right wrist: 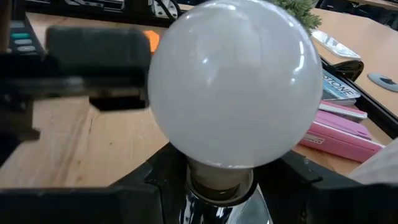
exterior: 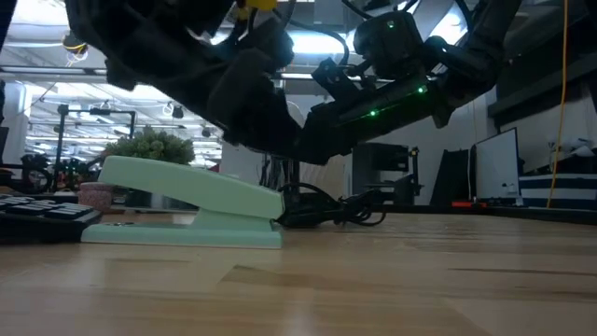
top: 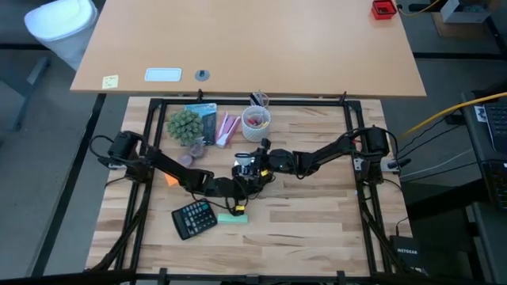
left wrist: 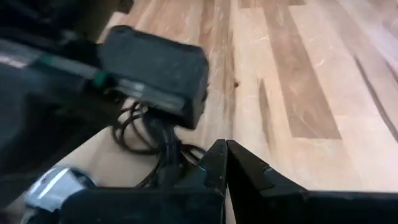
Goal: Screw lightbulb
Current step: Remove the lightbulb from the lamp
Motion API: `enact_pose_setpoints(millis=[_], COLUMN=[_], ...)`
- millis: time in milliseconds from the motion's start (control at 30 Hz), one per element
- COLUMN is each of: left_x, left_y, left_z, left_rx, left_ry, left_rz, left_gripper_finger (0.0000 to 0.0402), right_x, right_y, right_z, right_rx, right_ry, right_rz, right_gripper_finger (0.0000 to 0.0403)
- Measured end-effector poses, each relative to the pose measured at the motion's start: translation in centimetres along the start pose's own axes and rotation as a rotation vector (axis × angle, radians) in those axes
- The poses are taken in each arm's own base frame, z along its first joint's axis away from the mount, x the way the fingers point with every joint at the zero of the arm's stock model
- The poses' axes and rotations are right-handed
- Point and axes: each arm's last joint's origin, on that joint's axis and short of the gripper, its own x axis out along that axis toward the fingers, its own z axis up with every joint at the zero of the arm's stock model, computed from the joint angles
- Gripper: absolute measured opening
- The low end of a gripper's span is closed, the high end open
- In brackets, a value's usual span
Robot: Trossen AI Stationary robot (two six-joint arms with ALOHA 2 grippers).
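Note:
The lightbulb (right wrist: 230,81) is a pale white globe that fills the right wrist view. Its neck sits in a shiny silver socket (right wrist: 217,208). My right gripper (right wrist: 221,171) holds the bulb at mid-table (top: 252,164). My left gripper (left wrist: 225,155) is shut, just in front of it (top: 238,187), low over the wood beside the black cord (left wrist: 152,134). A shiny silver part of the base (left wrist: 56,183) shows next to it. My right gripper has the lightbulb between its two fingers (right wrist: 140,180), which stand at either side of the neck and socket, just below the globe. The bulb points away from the wrist along the fingers, its neck in the silver socket. My left gripper: I cannot tell whether its shut fingertips touch the cord or the base.
A mint-green stapler (top: 232,214) and a black calculator (top: 194,218) lie near the front. A small green plant (top: 184,124), a pink case (top: 227,127), a book and a cup of small things (top: 255,120) stand at the far side. Bare wood lies to the right.

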Motion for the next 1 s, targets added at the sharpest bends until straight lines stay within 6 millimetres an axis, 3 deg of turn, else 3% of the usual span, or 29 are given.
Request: enact_pose_setpoints(millis=[333, 1000], left_x=[1.9, 0.6], left_y=[0.7, -0.8], left_z=[-2.0, -4.4], left_rx=[0.019, -0.024], left_ry=[0.05, 0.22], left_rz=[0.023, 0.225], left_gripper_finger=[0.0, 0.0], right_x=[0.0, 0.0], right_y=[0.0, 0.0], right_z=[0.1, -0.1], right_rx=[-0.01, -0.011], right_ry=[-0.009, 0.012], right_rz=[-0.002, 0.004], right_gripper_finger=[0.0174, 0.0174])
